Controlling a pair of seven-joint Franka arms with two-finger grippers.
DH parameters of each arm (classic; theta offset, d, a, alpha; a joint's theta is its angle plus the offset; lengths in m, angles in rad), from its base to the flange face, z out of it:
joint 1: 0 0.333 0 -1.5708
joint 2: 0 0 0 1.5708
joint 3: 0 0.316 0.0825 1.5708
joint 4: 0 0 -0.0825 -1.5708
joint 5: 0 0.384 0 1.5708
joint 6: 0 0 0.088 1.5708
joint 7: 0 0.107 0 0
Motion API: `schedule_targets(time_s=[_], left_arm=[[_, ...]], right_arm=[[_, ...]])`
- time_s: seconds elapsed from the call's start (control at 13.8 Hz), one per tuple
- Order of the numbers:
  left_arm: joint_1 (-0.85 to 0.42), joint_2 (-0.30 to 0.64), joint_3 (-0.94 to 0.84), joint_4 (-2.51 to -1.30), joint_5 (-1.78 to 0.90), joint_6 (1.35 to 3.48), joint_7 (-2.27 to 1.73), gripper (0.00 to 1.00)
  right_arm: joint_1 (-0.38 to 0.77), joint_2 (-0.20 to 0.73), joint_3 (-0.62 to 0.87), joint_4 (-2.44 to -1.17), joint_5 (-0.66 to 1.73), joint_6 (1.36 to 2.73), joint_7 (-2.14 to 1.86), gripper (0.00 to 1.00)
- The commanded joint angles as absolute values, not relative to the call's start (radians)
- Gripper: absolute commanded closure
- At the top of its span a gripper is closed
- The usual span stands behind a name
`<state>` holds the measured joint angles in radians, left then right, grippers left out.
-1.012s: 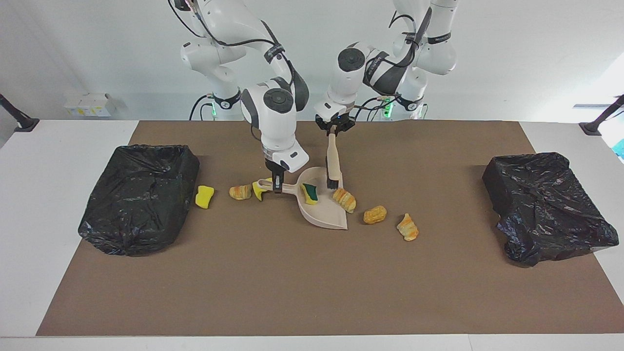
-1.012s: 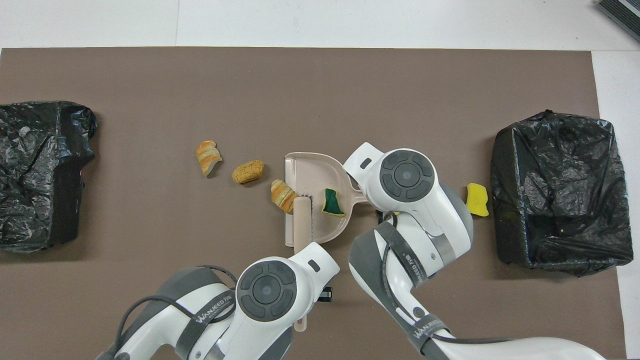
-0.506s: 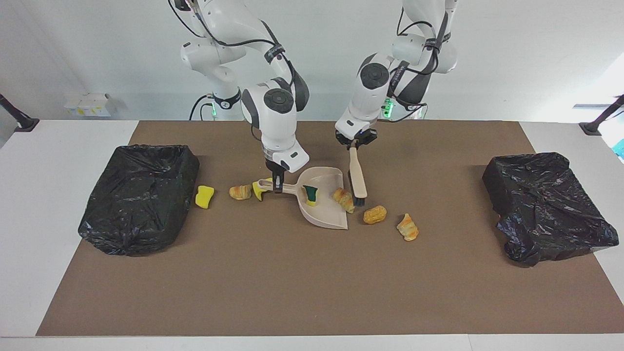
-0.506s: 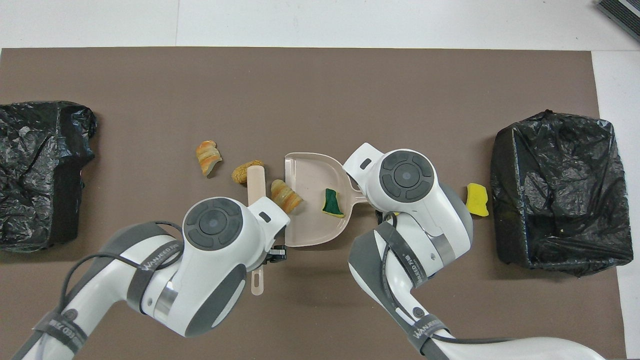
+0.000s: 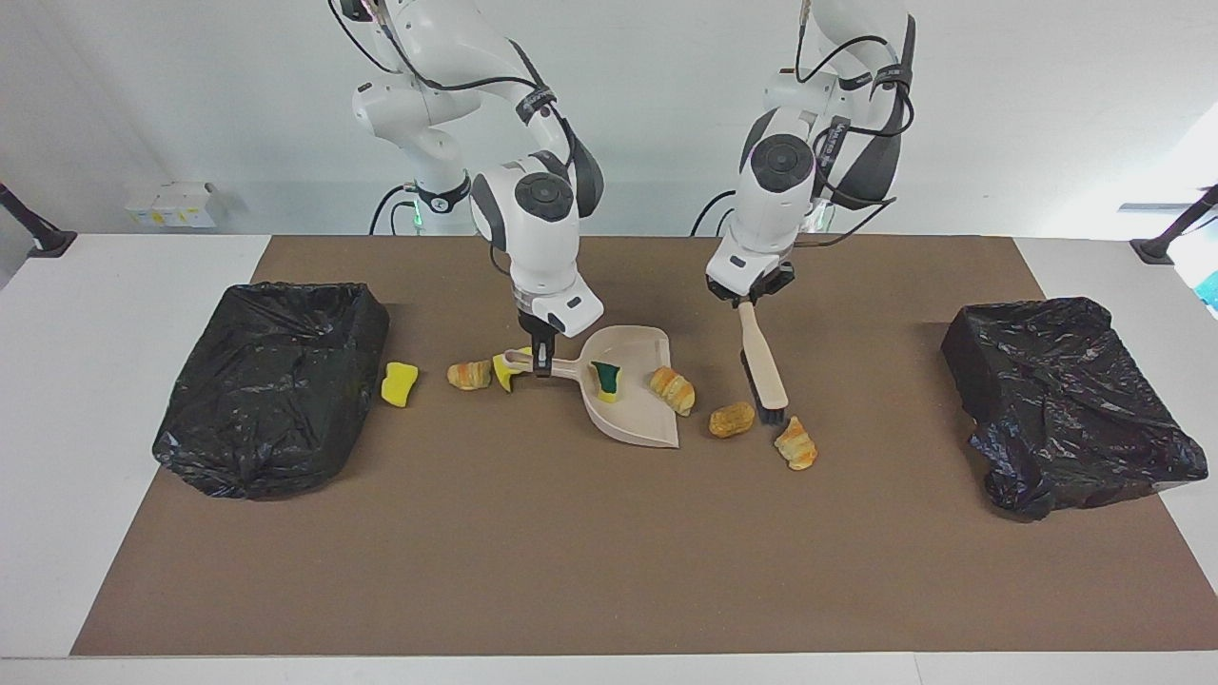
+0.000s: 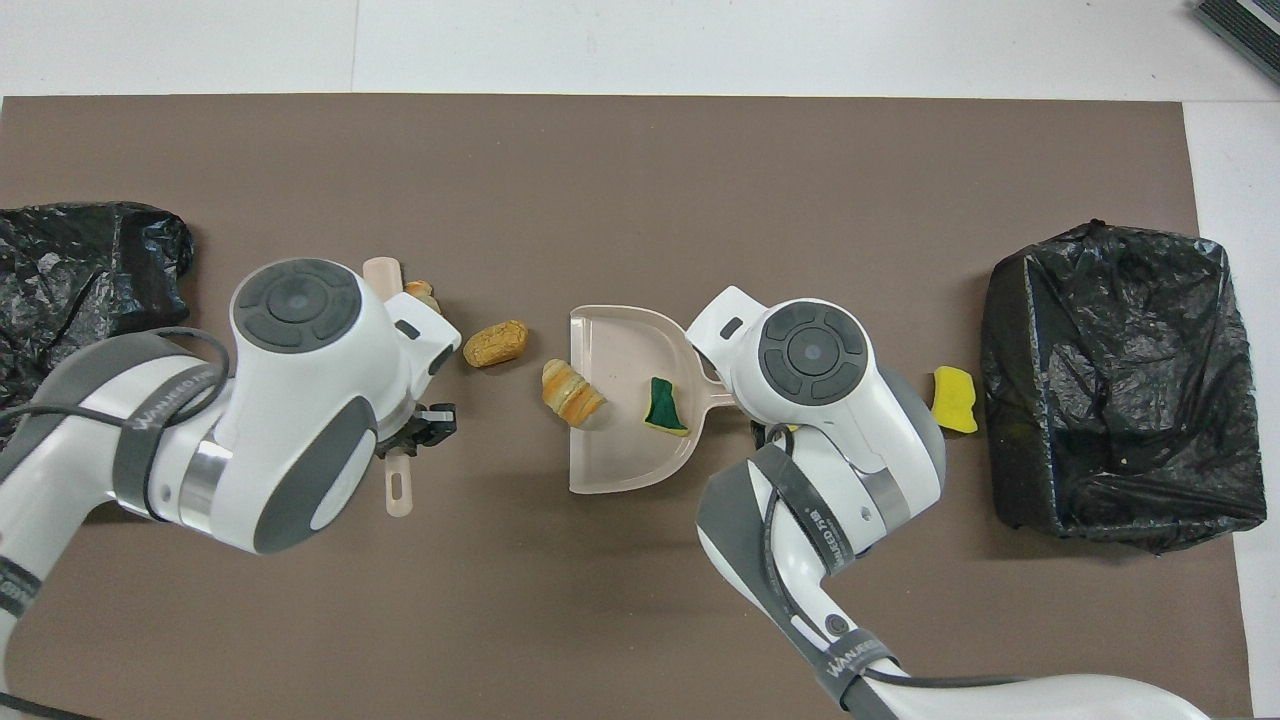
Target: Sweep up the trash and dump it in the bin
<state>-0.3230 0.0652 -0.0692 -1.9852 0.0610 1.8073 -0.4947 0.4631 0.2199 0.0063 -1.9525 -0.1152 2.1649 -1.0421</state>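
My right gripper is shut on the handle of the beige dustpan, which rests on the mat. A green-backed sponge lies in the pan and a croissant sits at its open lip. My left gripper is shut on the beige brush. Its black bristles are in the air near a bread piece and another croissant. Toward the right arm's end lie a yellow chunk under the handle, a third croissant and a yellow sponge.
Two black-bagged bins stand on the brown mat, one at the right arm's end beside the yellow sponge, one at the left arm's end. In the overhead view the left arm covers most of the brush.
The left arm has carried the brush from over the dustpan toward its own end of the table, past the bread piece. The right arm and the dustpan have stayed still.
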Motion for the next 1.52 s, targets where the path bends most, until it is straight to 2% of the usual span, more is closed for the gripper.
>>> schedule_targets(time_s=[0.0,0.22,0.87,1.23,1.45], left_arm=[[-0.233,0.13,-0.081,-1.928,0.095,1.786,-0.439,1.0],[-0.198,0.204,-0.083,-1.911,0.16,1.84,-0.373,1.0],[-0.236,0.193,-0.095,-2.017,0.152,1.899,-0.166,1.0],[-0.36,0.173,-0.103,-2.029,0.005,1.887,-0.158,1.0],[-0.467,0.126,-0.101,-2.098,-0.05,1.928,-0.175,1.0]], right_arm=[[0.462,0.218,0.012,-1.973,-0.101,2.189,-1.022,1.0],[0.463,0.218,0.012,-1.974,-0.101,2.189,-1.022,1.0],[0.462,0.218,0.012,-1.974,-0.101,2.189,-1.022,1.0],[0.462,0.218,0.012,-1.974,-0.101,2.189,-1.022,1.0],[0.462,0.218,0.012,-1.974,-0.101,2.189,-1.022,1.0]])
